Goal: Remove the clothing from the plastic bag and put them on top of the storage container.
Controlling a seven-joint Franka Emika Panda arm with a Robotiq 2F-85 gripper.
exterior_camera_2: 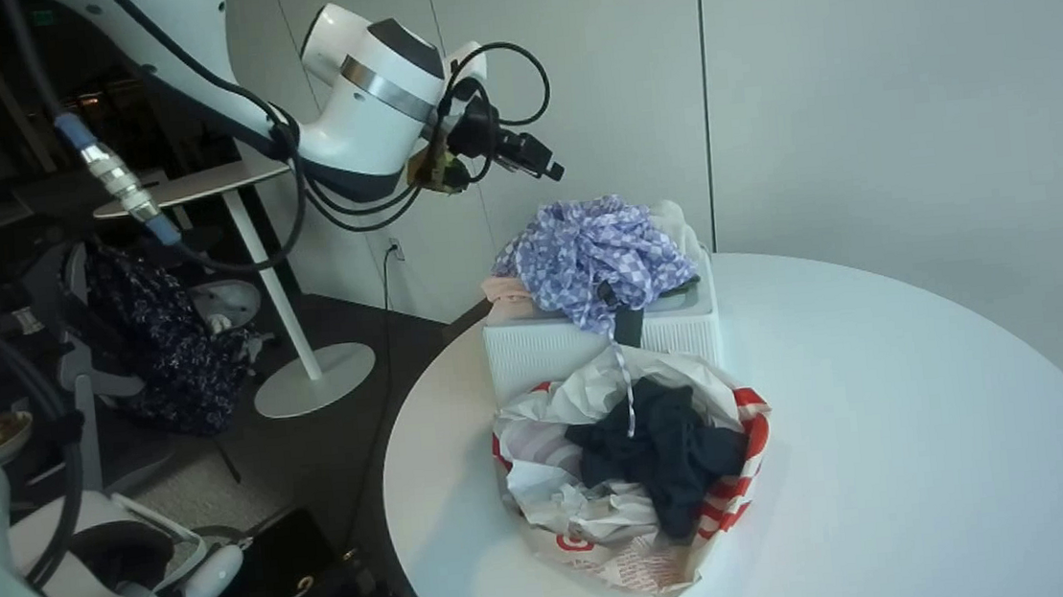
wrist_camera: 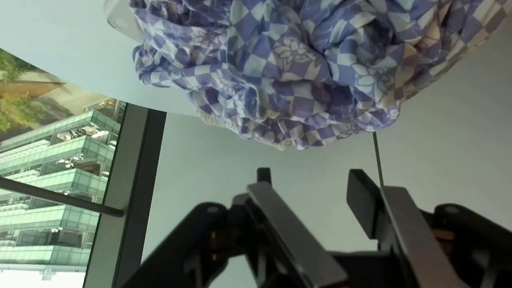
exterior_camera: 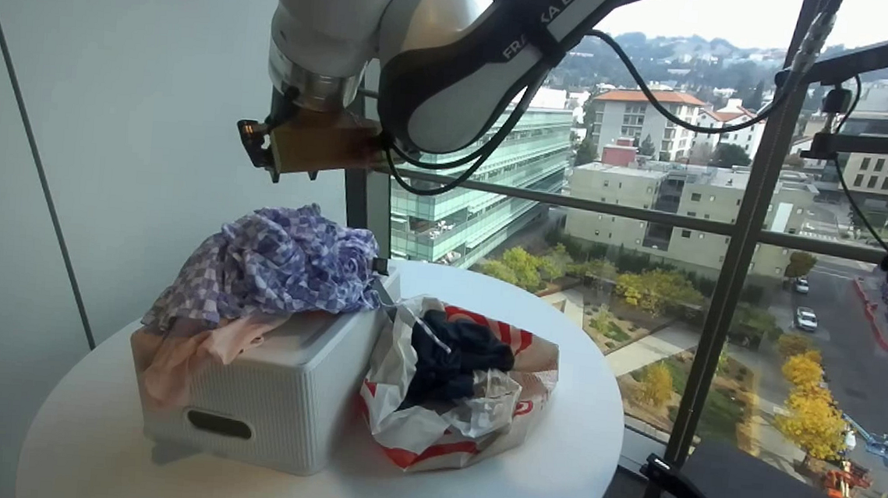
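Leftmost in an exterior view: thin peach cloth draped down the side of the white, ribbed, box-shaped storage container, below the fingers. Nearer them, a heaped purple-and-white checked cloth covered much of the container's top. Black two-fingered gripper hung above the heap, not touching; fingers stood apart with a clear gap, nothing held. Rightward and lower than the fingers, a narrow pale strip trailed from the heap over the rim of a crumpled red-and-white plastic bag, onto the dark navy cloth inside. Round white table carried bag and container.
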